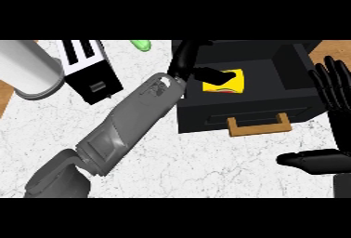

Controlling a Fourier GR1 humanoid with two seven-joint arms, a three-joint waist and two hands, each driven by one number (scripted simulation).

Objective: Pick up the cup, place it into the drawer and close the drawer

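The yellow cup [231,82] sits inside the open black drawer [295,88], towards its left side. My left arm reaches in diagonally from the lower left. Its hand [184,59] hangs over the drawer's left rear corner with fingers stretched upward, and one digit [211,73] lies across the cup's top from the left. No finger curls round the cup. The drawer's front carries a wooden handle [259,125] facing me. My right hand [334,90] rests open at the right edge, fingers up, beside the drawer's right wall.
A large white cylinder [29,69] stands at the upper left. Next to it is a black and white appliance [89,69]. A small green object [142,45] shows at the top. White marbled counter [205,162] spreads in front of the drawer.
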